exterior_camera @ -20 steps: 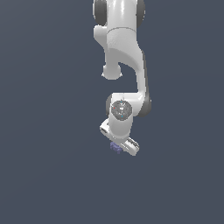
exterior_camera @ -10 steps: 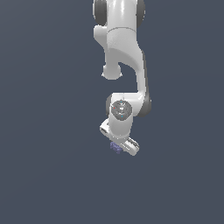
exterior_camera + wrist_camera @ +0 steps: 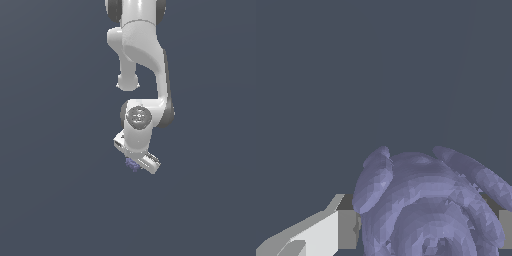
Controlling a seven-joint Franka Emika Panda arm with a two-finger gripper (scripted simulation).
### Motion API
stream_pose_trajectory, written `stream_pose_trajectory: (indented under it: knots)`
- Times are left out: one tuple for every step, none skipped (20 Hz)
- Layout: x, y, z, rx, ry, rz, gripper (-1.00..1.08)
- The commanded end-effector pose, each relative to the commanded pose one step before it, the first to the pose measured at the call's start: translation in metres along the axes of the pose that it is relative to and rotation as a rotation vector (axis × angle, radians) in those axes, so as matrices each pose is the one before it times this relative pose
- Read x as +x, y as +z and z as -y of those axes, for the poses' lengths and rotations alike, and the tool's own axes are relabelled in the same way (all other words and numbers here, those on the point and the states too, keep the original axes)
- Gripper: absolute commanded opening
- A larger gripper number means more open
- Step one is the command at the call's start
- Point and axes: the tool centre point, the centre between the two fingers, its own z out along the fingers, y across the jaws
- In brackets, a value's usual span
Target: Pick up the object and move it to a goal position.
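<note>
No brand, label or writing can be read on anything in either view.

In the exterior view the white arm (image 3: 142, 55) comes down from 12 o'clock. Its upper link slopes toward 4 o'clock, bends at a dark elbow, and ends in a round wrist joint (image 3: 138, 117) near the centre of the picture. Below that joint the hand is tilted, its lower edge running from 10 o'clock to 4 o'clock. The gripper (image 3: 136, 163) points downward against a plain dark grey-blue background.

The object (image 3: 132, 164), a small purple-blue lump with short knobs, sits at the gripper's tip, at about 6 o'clock from the wrist joint and on the exterior view's left of the hand's lower corner. It is much narrower than the hand.

In the wrist view the object (image 3: 428, 205) fills the lower middle of the picture, its rounded knobs fanning out toward 11 and 2 o'clock. A grey finger pad (image 3: 347, 229) touches it on one side and another pad (image 3: 505, 229) shows at the opposite edge, so the fingers are pinching the object between them.
</note>
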Motion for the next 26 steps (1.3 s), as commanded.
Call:
stream_pose_trajectory:
  knots:
    - [-0.0027,-0.01353,-0.00279,0.001,0.00001,-0.00047,-1.0]
    - [-0.00144,-0.00635,-0.00144,0.0,0.0,0.0,-1.0]
    - [-0.00155,-0.00688,-0.00156,0.0,0.0,0.0,-1.0]
    - [-0.00167,-0.00743,-0.00168,0.0,0.0,0.0,-1.0]
    - [-0.00179,-0.008,-0.0018,0.0,0.0,0.0,-1.0]
    - [-0.0018,-0.0086,-0.00207,0.00035,0.0002,0.00027,-1.0]
    - [-0.00204,-0.00918,-0.00206,0.0,0.0,0.0,-1.0]
    - [-0.00216,-0.00976,-0.00219,0.0,0.0,0.0,-1.0]
    - [-0.00222,-0.0101,-0.00226,0.0,0.0,0.0,-1.0]
    - [-0.00225,-0.01026,-0.00229,0.0,0.0,0.0,-1.0]
    - [-0.00227,-0.01042,-0.00232,0.0,0.0,0.0,-1.0]
    - [-0.00229,-0.01059,-0.00235,0.0,0.0,0.0,-1.0]
    - [-0.00208,-0.01076,-0.00266,0.0004,0.00041,0.00039,-1.0]
    - [-0.00234,-0.01099,-0.00243,0.0,0.0,0.0,-1.0]
    - [-0.00237,-0.01121,-0.00247,0.0,0.0,0.0,-1.0]
    - [-0.0024,-0.01146,-0.00252,0.0,0.0,0.0,-1.0]
    - [-0.00243,-0.01169,-0.00256,0.0,0.0,0.0,-1.0]
    - [-0.00242,-0.01173,-0.00256,0.0,0.0,0.0,-1.0]
    - [-0.00239,-0.01172,-0.00255,0.0,0.0,0.0,-1.0]
    - [-0.00229,-0.01173,-0.00263,-0.00039,0.00043,-0.00038,-1.0]
    - [-0.00235,-0.01173,-0.00252,0.0,0.0,0.0,-1.0]
    - [-0.00233,-0.01175,-0.00251,0.0,0.0,0.0,-1.0]
    - [-0.00232,-0.01175,-0.00249,-0.00031,0.00019,-0.00033,-1.0]
    - [-0.00223,-0.0115,-0.00242,0.0,0.0,0.0,-1.0]
    - [-0.00215,-0.01123,-0.00234,0.0,0.0,0.0,-1.0]
    - [-0.00206,-0.01095,-0.00225,0.0,0.0,0.0,-1.0]
